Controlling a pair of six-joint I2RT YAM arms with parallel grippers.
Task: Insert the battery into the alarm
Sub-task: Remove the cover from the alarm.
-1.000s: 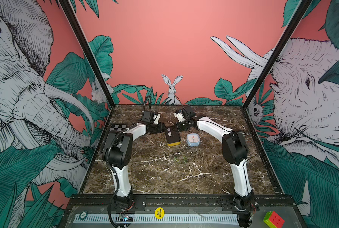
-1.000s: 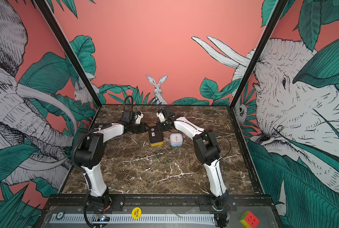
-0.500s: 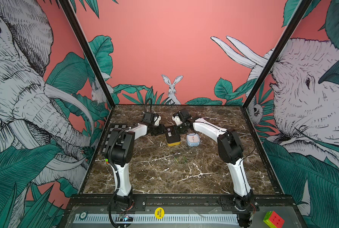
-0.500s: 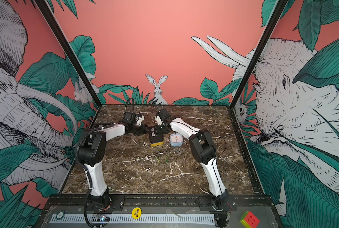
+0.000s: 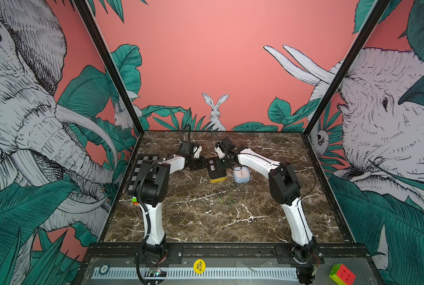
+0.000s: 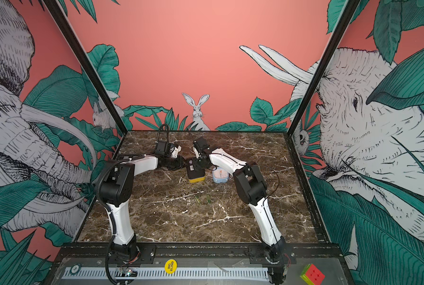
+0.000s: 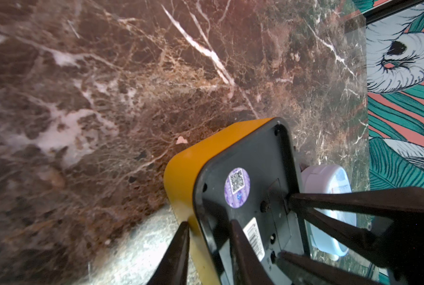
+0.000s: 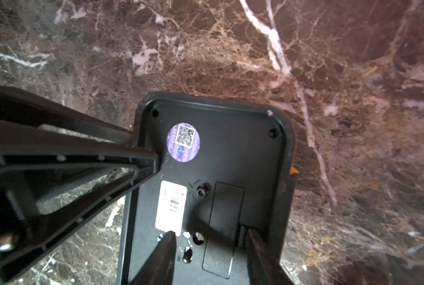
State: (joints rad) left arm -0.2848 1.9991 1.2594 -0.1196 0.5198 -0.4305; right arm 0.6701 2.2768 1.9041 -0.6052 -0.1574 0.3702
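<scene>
Closer in than a second ago, your left tool [image 7: 209, 222] straddles the yellow rim of the alarm [image 5: 216, 171], and you cannot tell if it grips, while the right tool [image 8: 209, 232] stands part open over its back, holding nothing; the alarm lies face down on the desk [image 5: 206, 222] beside a clock [image 5: 241, 175].

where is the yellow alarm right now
In both top views the yellow alarm lies black back up at the far middle of the marble table, just left of the small blue clock.

Left end effector [image 7: 208, 223] beside right end effector [image 8: 209, 233]
</scene>
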